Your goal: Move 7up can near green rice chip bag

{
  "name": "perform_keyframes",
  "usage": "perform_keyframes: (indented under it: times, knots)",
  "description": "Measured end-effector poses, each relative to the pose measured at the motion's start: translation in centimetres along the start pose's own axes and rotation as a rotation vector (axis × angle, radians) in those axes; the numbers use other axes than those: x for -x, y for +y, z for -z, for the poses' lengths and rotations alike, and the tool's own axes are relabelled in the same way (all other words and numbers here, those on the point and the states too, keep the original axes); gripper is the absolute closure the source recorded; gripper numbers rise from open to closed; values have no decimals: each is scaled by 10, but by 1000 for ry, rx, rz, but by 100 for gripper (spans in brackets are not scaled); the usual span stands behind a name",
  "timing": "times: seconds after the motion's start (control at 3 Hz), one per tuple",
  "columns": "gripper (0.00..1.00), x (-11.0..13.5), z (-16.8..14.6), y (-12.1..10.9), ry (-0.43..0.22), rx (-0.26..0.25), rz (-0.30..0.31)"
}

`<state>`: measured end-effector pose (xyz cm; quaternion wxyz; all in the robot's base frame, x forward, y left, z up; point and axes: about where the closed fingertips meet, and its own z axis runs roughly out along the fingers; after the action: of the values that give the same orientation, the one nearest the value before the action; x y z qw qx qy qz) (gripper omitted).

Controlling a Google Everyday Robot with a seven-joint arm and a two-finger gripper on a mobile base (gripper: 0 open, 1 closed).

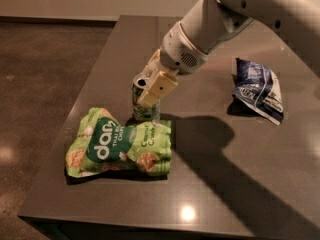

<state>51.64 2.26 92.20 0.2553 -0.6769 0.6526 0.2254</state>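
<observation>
gripper [150,87] releases 7up can [144,110] beside green rice chip bag [120,145] near table [235,189] edge

Dark grey table [240,184], brown floor [40,59]

I have my gripper [148,90] at the can [145,112], just behind the green bag [120,145], its cream-yellow fingers [159,87] opening at the can. The arm [210,29] above it is off-white, with a small patch of dark dots on the wrist. The can has a silver top and a pale green and silver side. The green bag is bright green, with white lettering on a dark green patch and pictures of round tan chips. The blue bag [257,89] is dark blue with white patches. The table [225,179] is glossy dark grey-brown, with one white glint of light. The floor [40,74] is mottled brown.
</observation>
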Motion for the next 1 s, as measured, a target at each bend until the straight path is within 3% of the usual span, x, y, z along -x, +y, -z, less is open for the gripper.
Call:
perform_keyframes:
  times: [0.67, 1.0]
  knots:
    - [15, 2, -3, 2, -2, 8, 9]
    - [0, 3, -5, 2, -2, 10, 11]
